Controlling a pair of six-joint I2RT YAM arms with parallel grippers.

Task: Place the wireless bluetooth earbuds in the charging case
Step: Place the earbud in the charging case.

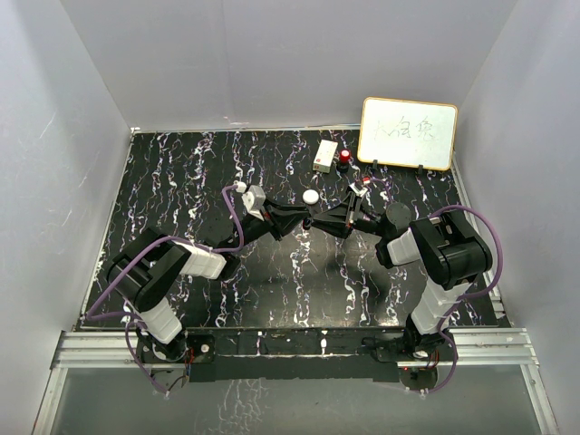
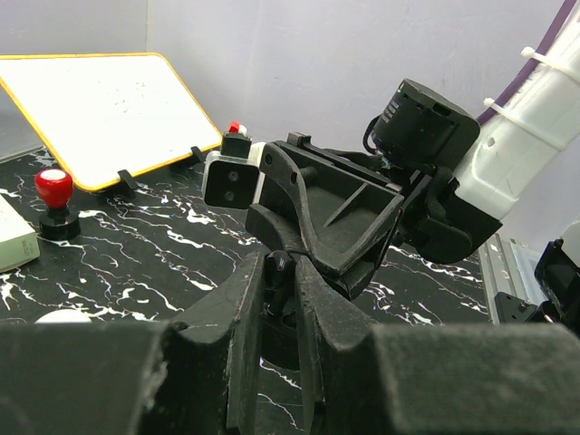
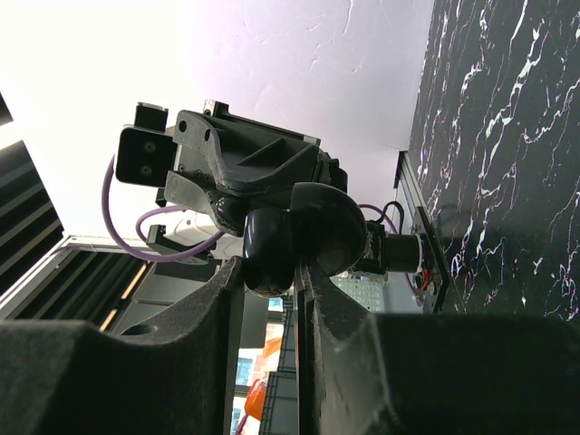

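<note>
The earbud is tiny, light, hard and smooth, so it could slip or twist out of a pinch. It is best held across its stem, leaving the rounded head free to go down into its socket. The case is a glossy, rounded black shell, stiff but slippery, and wants a grip across its flat sides with the opening left clear. On the left, the left jaws are pressed almost together on a small dark piece. I take it for one earbud, though most of it is hidden between the pads. On the right, the right jaws are closed on the black case, with a second domed part, probably its open lid, beside the pinch. Both things are held up above the worktop, where the two arms meet tip to tip at its middle. The second earbud cannot be made out.
</note>
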